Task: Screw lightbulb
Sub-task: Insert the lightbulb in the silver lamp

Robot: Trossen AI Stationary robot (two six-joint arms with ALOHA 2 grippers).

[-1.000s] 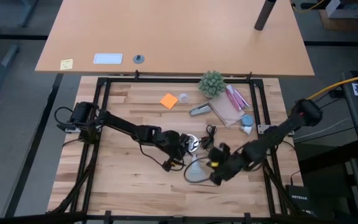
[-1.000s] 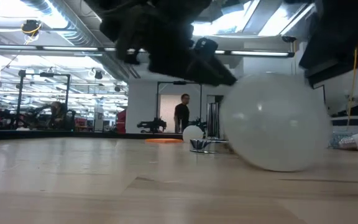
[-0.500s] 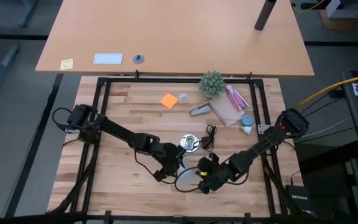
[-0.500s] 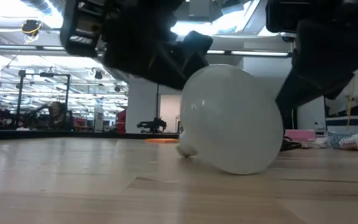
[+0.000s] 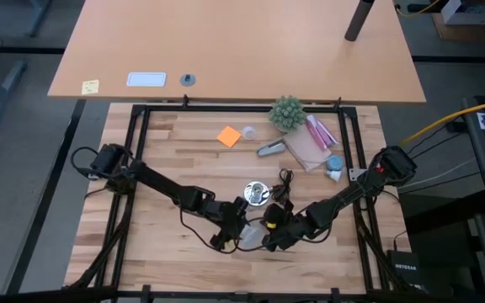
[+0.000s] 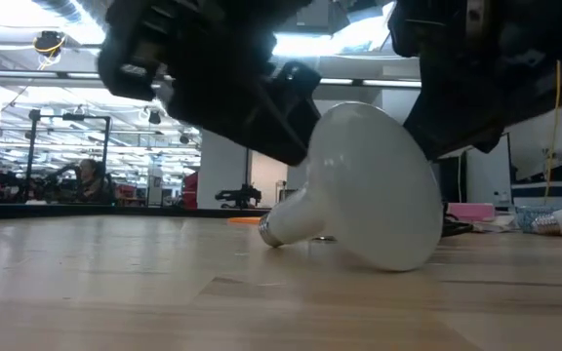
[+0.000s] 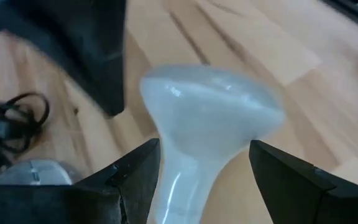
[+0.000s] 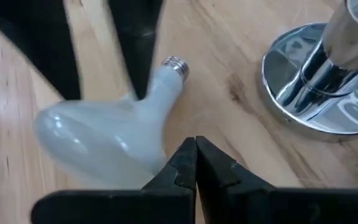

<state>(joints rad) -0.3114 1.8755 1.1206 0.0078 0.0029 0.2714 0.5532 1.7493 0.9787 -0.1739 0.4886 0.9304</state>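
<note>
Now, close your left gripper (image 7: 204,180) on the lightbulb's (image 7: 207,118) narrow neck, which lies between its spread fingers, not on the frosted head, which would likely slip. The bulb rests on its side on the wooden table (image 5: 158,135), screw cap toward the silver base (image 8: 319,81). Your right gripper (image 8: 196,163), fingers pressed together, sits just beside the head; keep it from nudging the bulb. The base stands near, just beyond.

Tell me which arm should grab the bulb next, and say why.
Left. The left gripper is open, its fingers on either side of the lightbulb's neck as it lies on the table. The right gripper is shut, beside the bulb's head, so it would need to open and reposition.
</note>
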